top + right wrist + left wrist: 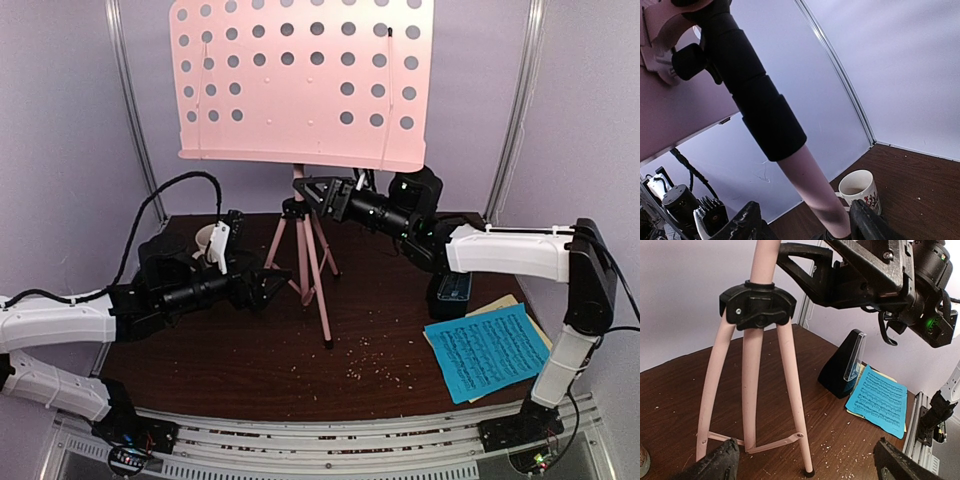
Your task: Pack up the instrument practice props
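Note:
The pink perforated music stand (300, 75) stands at the table's middle on its tripod legs (312, 265). My right gripper (306, 188) is open, its fingers either side of the pink pole (812, 187) just above the black hub (757, 305); one finger (871, 222) is close to the pole, the other stands apart. My left gripper (274, 284) is open and low beside the legs, with the front leg (796, 390) ahead between its fingertips (715, 465). The black metronome (842, 367) stands by the blue page (488, 350), which lies on a yellow page (505, 303).
A beige mug (208, 242) stands at the back left behind my left arm and also shows in the right wrist view (858, 189). Small white crumbs (370, 365) lie on the dark wooden table (250, 370). Purple walls enclose the back and sides.

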